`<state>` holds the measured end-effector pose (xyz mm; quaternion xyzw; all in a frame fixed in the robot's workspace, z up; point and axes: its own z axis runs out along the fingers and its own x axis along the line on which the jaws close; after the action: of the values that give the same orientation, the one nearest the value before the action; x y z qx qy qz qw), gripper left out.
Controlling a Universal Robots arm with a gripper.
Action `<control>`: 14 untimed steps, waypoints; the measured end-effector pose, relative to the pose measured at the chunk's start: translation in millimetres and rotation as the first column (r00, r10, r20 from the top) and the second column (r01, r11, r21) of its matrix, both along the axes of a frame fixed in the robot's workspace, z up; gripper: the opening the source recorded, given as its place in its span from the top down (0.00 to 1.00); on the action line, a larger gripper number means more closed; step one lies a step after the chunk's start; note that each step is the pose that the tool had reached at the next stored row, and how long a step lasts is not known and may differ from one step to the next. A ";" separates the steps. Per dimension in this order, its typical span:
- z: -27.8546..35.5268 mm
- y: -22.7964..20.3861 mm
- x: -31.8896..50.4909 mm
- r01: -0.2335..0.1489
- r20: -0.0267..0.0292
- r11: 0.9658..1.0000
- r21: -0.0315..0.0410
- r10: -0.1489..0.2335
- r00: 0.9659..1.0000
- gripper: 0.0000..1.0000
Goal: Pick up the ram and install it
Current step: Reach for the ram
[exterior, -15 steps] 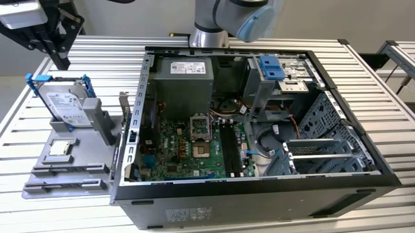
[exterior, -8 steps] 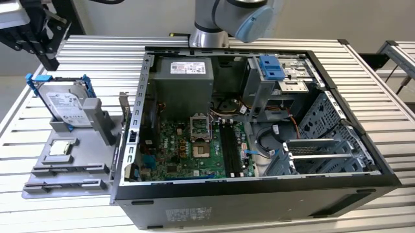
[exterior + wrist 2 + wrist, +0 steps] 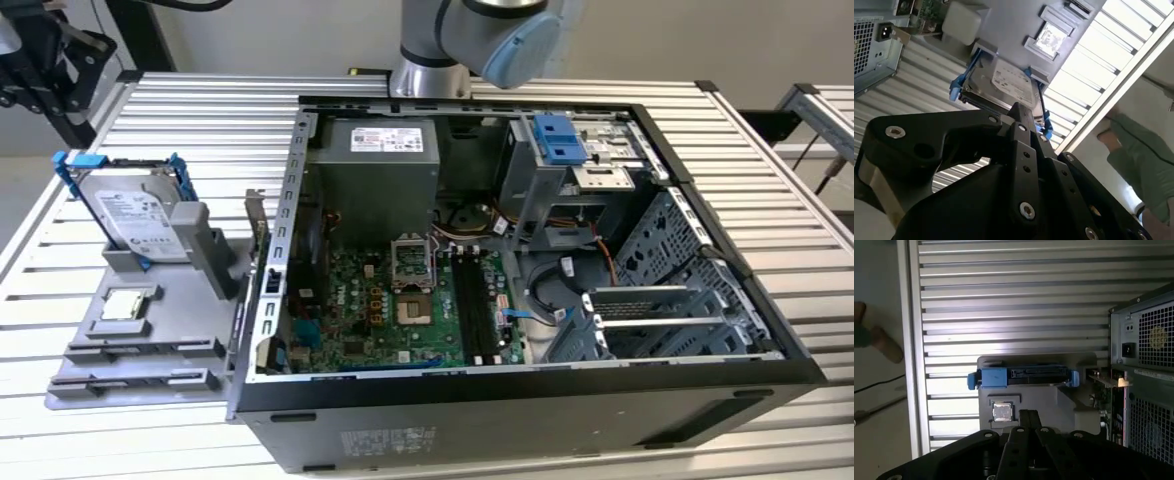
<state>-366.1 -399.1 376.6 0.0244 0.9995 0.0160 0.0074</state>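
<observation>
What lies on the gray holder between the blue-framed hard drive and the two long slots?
The square silver processor chip, seated in the gray holder; the exterior view shows it.

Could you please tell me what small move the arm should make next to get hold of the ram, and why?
Probably carry the black claw past the blue-framed silver hard drive and the square silver processor chip toward the long dark ram stick. The claw hangs shut and empty above the grey holder tray, not over the ram.
</observation>
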 end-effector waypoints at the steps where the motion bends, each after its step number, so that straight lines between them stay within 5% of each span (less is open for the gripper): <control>1: 0.0 0.0 0.0 0.000 0.000 1.000 0.000 0.000 1.000 1.00; 5: 0.0 -3.5 -0.2 0.000 -0.001 1.000 0.000 0.000 1.000 1.00; 14: 0.0 -34.3 -0.1 0.000 -0.005 1.000 0.000 0.000 1.000 1.00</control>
<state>-366.1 -433.4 376.6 0.0244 0.9996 0.0159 0.0047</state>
